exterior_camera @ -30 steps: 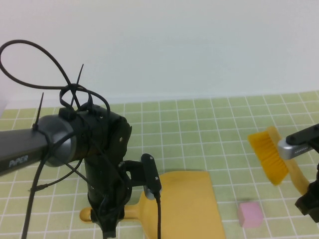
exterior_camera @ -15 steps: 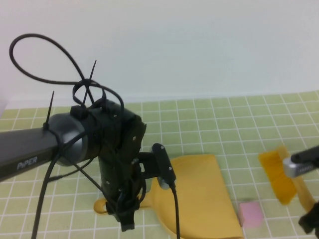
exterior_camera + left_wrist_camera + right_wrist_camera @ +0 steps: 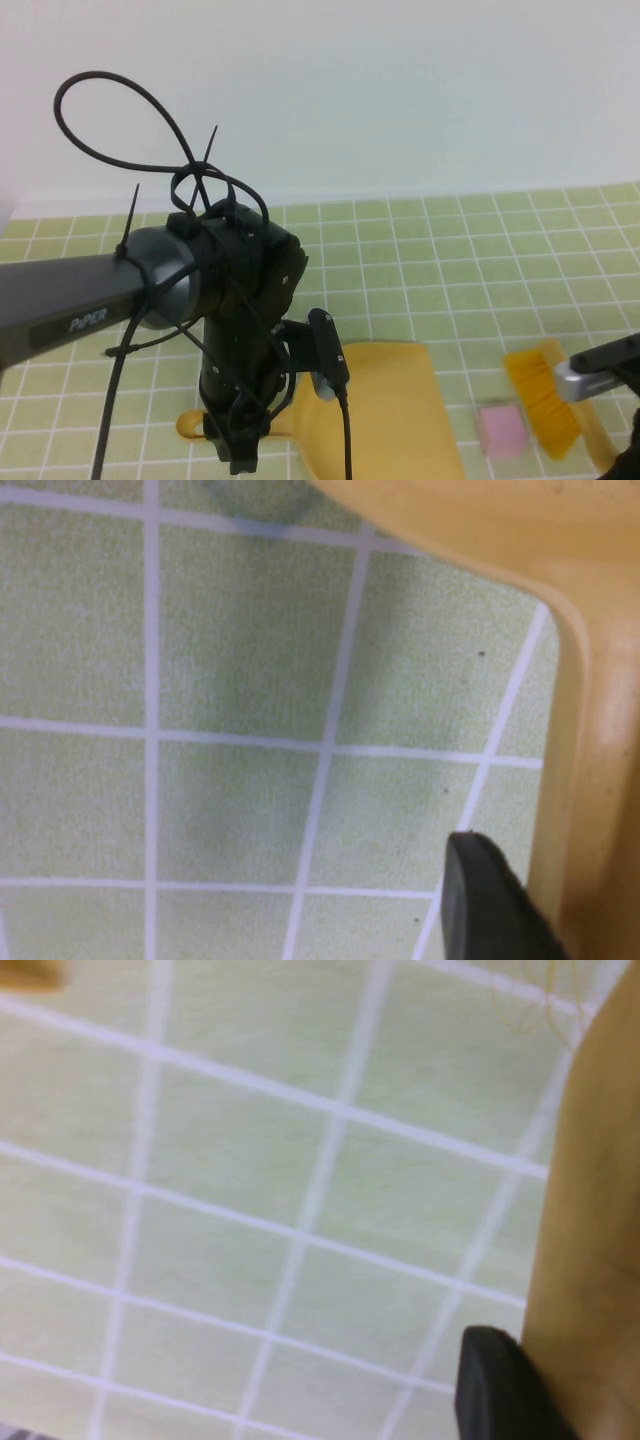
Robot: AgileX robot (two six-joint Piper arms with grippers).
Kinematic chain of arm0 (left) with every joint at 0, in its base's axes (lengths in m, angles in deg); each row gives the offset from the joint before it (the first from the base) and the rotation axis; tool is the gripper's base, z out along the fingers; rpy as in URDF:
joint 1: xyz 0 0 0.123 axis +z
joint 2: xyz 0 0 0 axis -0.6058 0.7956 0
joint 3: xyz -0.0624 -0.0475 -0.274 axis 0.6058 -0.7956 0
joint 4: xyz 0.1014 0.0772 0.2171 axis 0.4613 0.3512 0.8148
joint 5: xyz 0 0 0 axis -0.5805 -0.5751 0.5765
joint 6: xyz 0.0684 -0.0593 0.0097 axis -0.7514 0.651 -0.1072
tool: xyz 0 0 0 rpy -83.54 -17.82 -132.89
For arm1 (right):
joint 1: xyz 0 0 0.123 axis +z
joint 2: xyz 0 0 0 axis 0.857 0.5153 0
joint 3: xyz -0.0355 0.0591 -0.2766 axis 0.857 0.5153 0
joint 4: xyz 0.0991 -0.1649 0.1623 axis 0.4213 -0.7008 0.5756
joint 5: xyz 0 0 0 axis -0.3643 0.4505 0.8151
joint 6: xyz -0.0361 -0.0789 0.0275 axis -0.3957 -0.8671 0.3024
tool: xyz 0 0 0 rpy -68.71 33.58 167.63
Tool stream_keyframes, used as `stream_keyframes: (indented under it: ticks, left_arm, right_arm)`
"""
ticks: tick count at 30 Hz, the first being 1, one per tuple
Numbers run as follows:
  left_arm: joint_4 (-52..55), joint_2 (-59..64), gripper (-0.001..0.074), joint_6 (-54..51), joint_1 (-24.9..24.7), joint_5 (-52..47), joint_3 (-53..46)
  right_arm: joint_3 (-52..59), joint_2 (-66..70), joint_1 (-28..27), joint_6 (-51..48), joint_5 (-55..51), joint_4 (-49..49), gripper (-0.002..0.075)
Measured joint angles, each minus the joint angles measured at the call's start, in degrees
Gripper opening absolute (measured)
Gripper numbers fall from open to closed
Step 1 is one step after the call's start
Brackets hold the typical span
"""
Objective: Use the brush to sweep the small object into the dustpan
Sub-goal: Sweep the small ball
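Here we see the left gripper (image 3: 235, 455) clamped on the mustard dustpan (image 3: 390, 410) by its handle at the near edge of the green-tiled table (image 3: 450, 250), whose far half lies open. The right gripper (image 3: 630, 450), near the near right corner, grips the brush (image 3: 545, 400) by its handle, orange bristles just beside the small pale pink cube (image 3: 500, 430), which sits between bristles and scoop.

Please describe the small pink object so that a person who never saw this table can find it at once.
On the green checked table, look near the front, toward the robot's right side. There, the small object lies between the yellow dustpan and the brush. It is the only pink thing, a little cube, far smaller than both.
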Motion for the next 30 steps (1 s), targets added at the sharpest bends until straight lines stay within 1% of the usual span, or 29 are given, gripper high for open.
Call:
stream_keyframes:
  ticks: [8, 13, 15, 17, 19, 22, 25, 27, 29, 30]
  left_arm:
    - [-0.1, 0.14, 0.0, 0.0, 0.0, 0.0, 0.0]
    - [-0.47, 0.14, 0.0, 0.0, 0.0, 0.84, 0.0]
    - [-0.47, 0.14, 0.0, 0.0, 0.0, 0.84, 0.0]
    - [-0.47, 0.14, 0.0, 0.0, 0.0, 0.84, 0.0]
    - [-0.63, 0.14, 0.0, 0.46, 0.0, 0.95, 0.0]
    - [-0.88, 0.14, 0.0, 0.46, 0.0, 1.07, 0.0]
    - [-0.64, 0.14, 0.0001, 0.46, 0.0, 1.44, 0.0]
    - [0.56, 0.14, 0.0003, 0.46, 0.0, 1.52, 0.0]
    - [1.29, 0.14, 0.0034, 0.46, 0.0, 1.67, 0.0]
    - [1.29, 0.14, 0.007, 0.46, 0.0, 1.81, 0.0]
  right_arm:
    - [0.0, 0.0, 6.47, 1.03, 6.1, 6.2, 0.0176]
    - [-0.1, 0.0, 7.97, -8.59, 10.11, 19.24, 0.0176]
    - [-0.1, 0.0, 7.97, -10.7, 10.49, 21.49, 0.0176]
    - [-0.1, 0.0, 7.97, -9.81, 10.22, 20.26, 0.0176]
    - [-0.1, 0.0, 7.97, -5.49, 9.13, 15.77, 0.0176]
    - [-0.1, 0.0, 7.97, -1.9, 6.61, 10.06, 0.0176]
    - [-0.1, 0.0, 7.97, -1.39, 5.94, 8.34, 0.0176]
    - [-0.1, 0.0, 7.97, 1.03, 7.79, 7.1, 0.0176]
    - [-0.1, 0.0, 7.87, 1.84, 10.88, 7.08, 0.0176]
    - [-0.1, 0.0, 7.87, 1.94, 12.47, 7.6, 0.0176]
